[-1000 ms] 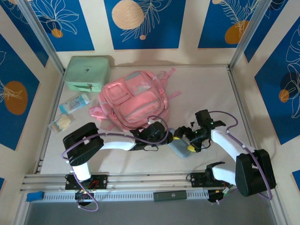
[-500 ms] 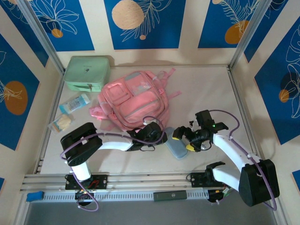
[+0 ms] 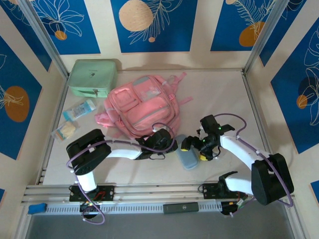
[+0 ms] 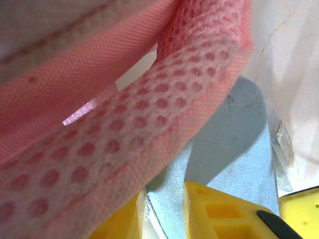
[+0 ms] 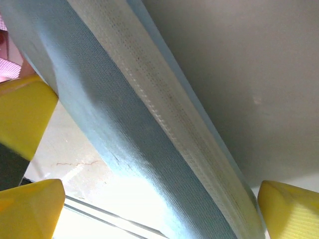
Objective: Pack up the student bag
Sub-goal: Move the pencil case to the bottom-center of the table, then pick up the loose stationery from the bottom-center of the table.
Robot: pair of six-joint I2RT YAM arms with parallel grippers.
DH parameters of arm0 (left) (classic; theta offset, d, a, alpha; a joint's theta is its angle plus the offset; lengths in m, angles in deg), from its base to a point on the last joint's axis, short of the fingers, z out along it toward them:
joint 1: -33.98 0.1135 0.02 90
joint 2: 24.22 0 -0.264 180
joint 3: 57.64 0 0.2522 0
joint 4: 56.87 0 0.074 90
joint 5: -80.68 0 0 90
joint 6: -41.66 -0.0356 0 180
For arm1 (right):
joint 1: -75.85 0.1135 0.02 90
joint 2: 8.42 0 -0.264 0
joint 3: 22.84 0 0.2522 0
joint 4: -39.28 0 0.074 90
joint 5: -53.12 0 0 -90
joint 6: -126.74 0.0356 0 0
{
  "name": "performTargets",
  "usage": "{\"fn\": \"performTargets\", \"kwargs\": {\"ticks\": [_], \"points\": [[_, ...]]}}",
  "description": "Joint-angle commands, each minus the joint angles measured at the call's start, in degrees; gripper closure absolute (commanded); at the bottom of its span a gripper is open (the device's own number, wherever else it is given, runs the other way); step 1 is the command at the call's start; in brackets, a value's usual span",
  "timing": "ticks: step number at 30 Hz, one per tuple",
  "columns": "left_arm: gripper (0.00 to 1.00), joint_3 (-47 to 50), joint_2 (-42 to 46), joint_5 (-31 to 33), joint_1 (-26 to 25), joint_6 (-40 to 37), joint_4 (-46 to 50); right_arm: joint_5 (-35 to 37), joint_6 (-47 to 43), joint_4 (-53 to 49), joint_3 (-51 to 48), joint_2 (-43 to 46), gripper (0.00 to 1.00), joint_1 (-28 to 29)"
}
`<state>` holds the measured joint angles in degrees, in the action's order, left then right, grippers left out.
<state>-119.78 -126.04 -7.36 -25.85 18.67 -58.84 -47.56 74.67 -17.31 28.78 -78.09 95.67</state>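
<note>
Reaching inward, right tool (image 3: pixel 194 151) gapes astride pencil case (image 3: pixel 188 160); left tool (image 3: pixel 172 144) at pencil case, grip unclear.

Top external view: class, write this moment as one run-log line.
left fingers: at grey-blue fabric pencil case edge | right fingers: open astride grey-blue fabric pencil case

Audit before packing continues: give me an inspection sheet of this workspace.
Surface: pale, flat table.
Job's things: pink student bag lying flat at centre-back.
Clutter: grey-blue pencil case by the bag's near edge; mint case at far left; blue-white packet and tan packet in front of it.
Grippers: left gripper at the pencil case's edge, opening unclear; right gripper open, straddling the pencil case.
Cables: purple cables loop along both arms.
Surroundings: blue floral wall panels; metal rail at the near edge.
</note>
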Motion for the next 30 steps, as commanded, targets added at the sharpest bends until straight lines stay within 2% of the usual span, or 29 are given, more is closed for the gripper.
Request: {"fn": "performTargets", "kwargs": {"ticks": [1, 4, 9, 11, 14, 17, 22, 30], "points": [[0.73, 0.6, -2.7, -0.3, 0.9, -1.3, 3.8, 4.6, 0.9, -6.5, 3.8, 4.1, 0.01, 0.0], [0.74, 0.2, -3.3, -0.9, 1.0, -1.3, 3.2, 2.6, 0.9, -5.7, 2.4, 5.6, 0.01, -2.5], [0.74, 0.1, -4.0, -1.2, 1.0, -1.3, 3.2, 0.2, -0.6, -1.2, -0.7, -0.6, 0.0, -2.9], [0.74, 0.4, -4.1, -1.2, 0.9, -1.1, 2.8, -3.5, -1.3, 2.6, -2.1, -1.8, 0.02, -2.9], [0.75, 0.2, -4.4, -1.4, 0.9, -1.1, 3.1, -11.1, -0.4, 7.4, -3.2, -2.5, 0.09, -0.9], [0.8, 0.1, -4.5, -1.5, 1.0, -1.0, 2.7, -10.3, 0.0, 7.6, -1.8, -1.8, 0.19, 3.5], [0.86, -0.1, -4.8, -2.0, 1.0, -1.2, 2.8, -9.7, 1.1, 7.1, -0.6, -0.3, 0.43, 6.1], [0.91, 0.0, -3.3, -3.0, 1.0, -1.1, 1.5, -8.1, 4.0, 8.4, -1.7, 0.2, 0.61, 7.3]]}}
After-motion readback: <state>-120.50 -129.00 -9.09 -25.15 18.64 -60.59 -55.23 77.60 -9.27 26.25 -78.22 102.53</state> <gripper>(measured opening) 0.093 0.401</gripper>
